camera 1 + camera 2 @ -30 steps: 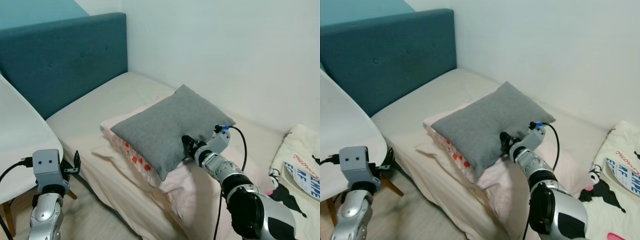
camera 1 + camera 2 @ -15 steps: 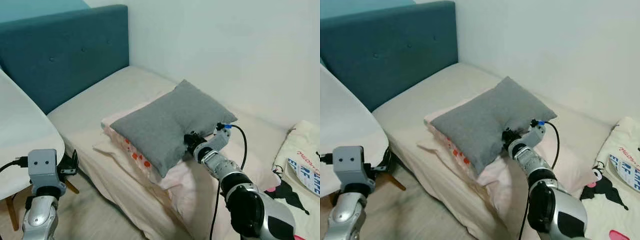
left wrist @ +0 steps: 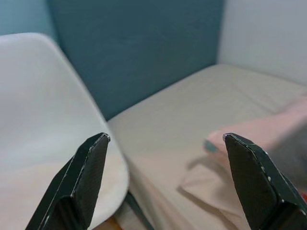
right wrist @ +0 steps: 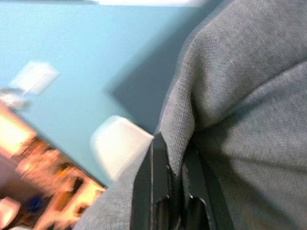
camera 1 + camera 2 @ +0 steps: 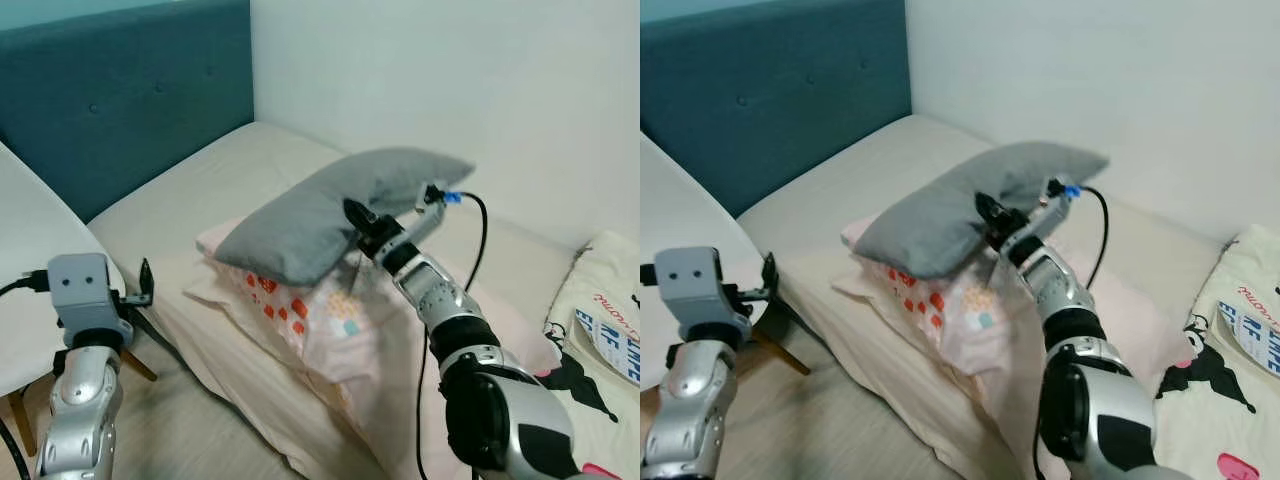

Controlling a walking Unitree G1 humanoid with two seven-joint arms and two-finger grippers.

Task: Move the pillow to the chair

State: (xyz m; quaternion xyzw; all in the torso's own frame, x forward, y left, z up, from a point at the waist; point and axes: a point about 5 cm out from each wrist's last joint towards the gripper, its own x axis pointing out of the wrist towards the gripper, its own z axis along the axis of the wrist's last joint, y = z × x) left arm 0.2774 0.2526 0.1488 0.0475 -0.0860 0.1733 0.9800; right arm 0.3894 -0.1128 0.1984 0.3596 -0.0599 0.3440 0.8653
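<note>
Above pink patterned pillow (image 5: 330, 310) on bed: soft grey fabric pillow (image 5: 320, 210) raised, right tool (image 5: 358, 222) pinched shut on its edge fold. Left tool (image 3: 165, 179) spread wide, empty, beside white plastic chair (image 5: 30, 290). Risk: thin fabric pinch slipping, grey pillow dropping short of chair.
</note>
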